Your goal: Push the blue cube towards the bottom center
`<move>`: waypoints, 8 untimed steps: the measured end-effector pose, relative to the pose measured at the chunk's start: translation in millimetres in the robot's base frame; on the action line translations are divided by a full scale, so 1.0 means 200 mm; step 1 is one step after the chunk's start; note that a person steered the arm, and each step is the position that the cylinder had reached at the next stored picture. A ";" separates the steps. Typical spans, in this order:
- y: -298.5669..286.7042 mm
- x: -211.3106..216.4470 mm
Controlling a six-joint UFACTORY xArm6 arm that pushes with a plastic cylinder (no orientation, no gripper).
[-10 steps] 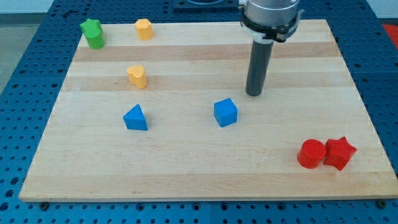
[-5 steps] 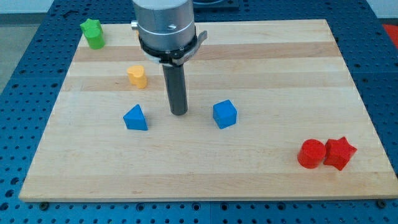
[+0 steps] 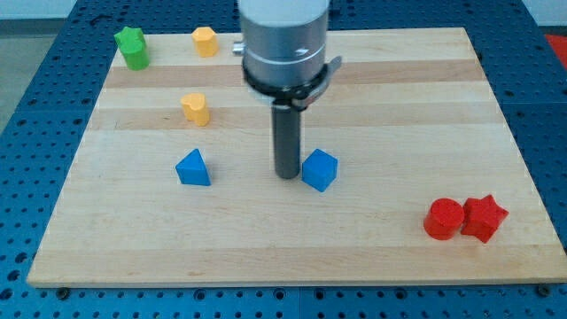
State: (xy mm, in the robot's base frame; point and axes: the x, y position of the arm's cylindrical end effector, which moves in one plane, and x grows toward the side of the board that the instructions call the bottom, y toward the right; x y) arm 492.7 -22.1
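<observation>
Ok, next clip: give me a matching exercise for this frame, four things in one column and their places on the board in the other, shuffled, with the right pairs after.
Things:
1. blue cube
2. green block
3. red cylinder
4. blue triangular block

Places:
A. top left corner of the view
B. right beside my tip, on its right in the view
C. lower right, next to the red star-shaped block
D. left of my tip, apart from it, below a yellow block

Pairs: 1-B, 2-A, 3-C, 4-D
</observation>
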 end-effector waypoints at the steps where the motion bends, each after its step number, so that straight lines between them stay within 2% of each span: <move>1: -0.07 0.07; 3: -0.03 -0.18; 4: 0.12 -0.21; 5: 0.30 -0.18; 7: 0.33 0.04; 8: 0.36 0.04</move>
State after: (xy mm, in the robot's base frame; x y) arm 500.6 49.4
